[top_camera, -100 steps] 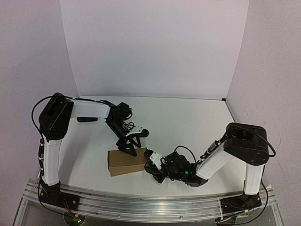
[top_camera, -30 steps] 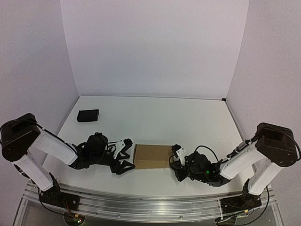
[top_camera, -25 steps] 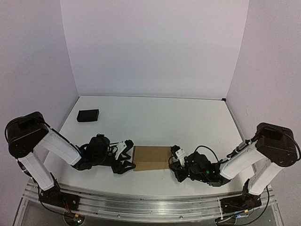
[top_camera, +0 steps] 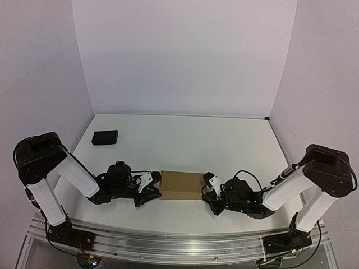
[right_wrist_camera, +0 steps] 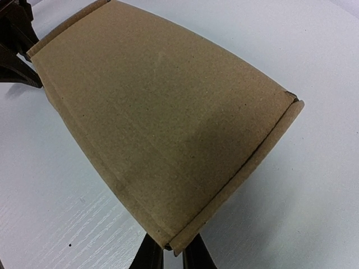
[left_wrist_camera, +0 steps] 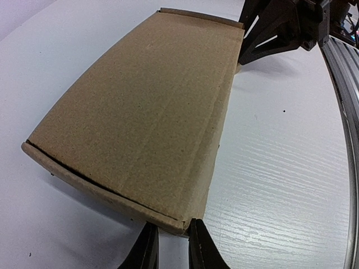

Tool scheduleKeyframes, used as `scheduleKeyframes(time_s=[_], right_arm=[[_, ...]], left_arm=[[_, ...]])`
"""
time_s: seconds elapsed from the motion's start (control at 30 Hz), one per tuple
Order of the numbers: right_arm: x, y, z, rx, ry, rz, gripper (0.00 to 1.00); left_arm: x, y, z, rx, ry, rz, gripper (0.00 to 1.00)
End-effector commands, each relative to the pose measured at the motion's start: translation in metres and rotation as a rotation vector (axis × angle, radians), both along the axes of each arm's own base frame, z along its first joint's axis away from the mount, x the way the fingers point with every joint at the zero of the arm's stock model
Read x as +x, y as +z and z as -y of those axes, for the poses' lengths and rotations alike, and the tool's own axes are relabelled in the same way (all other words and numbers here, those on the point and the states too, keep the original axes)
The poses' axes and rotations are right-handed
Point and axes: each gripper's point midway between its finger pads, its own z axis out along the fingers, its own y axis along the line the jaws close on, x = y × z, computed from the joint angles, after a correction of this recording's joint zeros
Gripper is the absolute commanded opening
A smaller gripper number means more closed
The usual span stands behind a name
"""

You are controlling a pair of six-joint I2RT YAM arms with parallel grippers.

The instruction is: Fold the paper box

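Jaws of the left gripper (left_wrist_camera: 173, 234) are drawn nearly together and pinch the front corner of the box (top_camera: 182, 185) at its left end. Those of the right gripper (right_wrist_camera: 171, 246) pinch the front corner of the right end likewise, one finger on each side of the end flap. Box: brown cardboard, closed, lying flat on the table (top_camera: 224, 140) near its front edge, long axis left to right, between the two grippers (both arms reach in low, wrists facing each other). Each wrist view shows the opposite gripper as a dark shape at the box's far end. Block (top_camera: 105, 137) — black, small — lies well apart, far left.
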Motion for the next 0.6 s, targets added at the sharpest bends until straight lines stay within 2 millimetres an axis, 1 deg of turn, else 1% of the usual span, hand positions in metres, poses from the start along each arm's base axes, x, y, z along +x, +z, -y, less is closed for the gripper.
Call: scheduleKeyframes(time_s=[0.0,0.03,0.1,0.17,0.2,0.27,0.3,0.4,0.5,0.57], right_arm=[[-0.013,0.006,-0.017,0.024,0.119,-0.033,0.09],[-0.012,0.008,-0.016,0.025,0.111,-0.031,0.11],[-0.008,0.009,-0.012,0.018,0.087,-0.023,0.21],[-0.006,0.01,-0.008,0.007,0.066,-0.014,0.3],[-0.004,0.01,-0.005,-0.005,0.051,-0.012,0.33],[-0.002,0.007,-0.002,-0.028,0.033,-0.012,0.34],[-0.001,0.005,0.0,-0.036,0.028,-0.012,0.34],[0.001,-0.002,0.004,-0.062,0.015,-0.01,0.36],[0.002,-0.003,0.004,-0.073,0.019,-0.005,0.44],[0.004,0.0,0.002,-0.067,0.021,0.004,0.48]], left_arm=[[-0.016,0.017,0.016,-0.062,-0.143,0.101,0.0],[-0.013,0.017,0.015,-0.054,-0.127,0.11,0.0],[-0.009,0.015,0.013,-0.04,-0.102,0.117,0.0],[-0.01,0.013,0.012,-0.032,-0.098,0.103,0.0],[-0.012,0.012,0.011,-0.031,-0.102,0.092,0.03],[-0.018,0.008,0.009,-0.031,-0.114,0.061,0.13],[-0.019,0.006,0.008,-0.029,-0.108,0.045,0.16],[-0.017,0.003,0.005,-0.021,-0.073,0.014,0.2],[-0.017,0.002,0.005,-0.017,-0.073,0.014,0.29],[-0.016,0.003,0.007,-0.021,-0.074,0.017,0.33]])
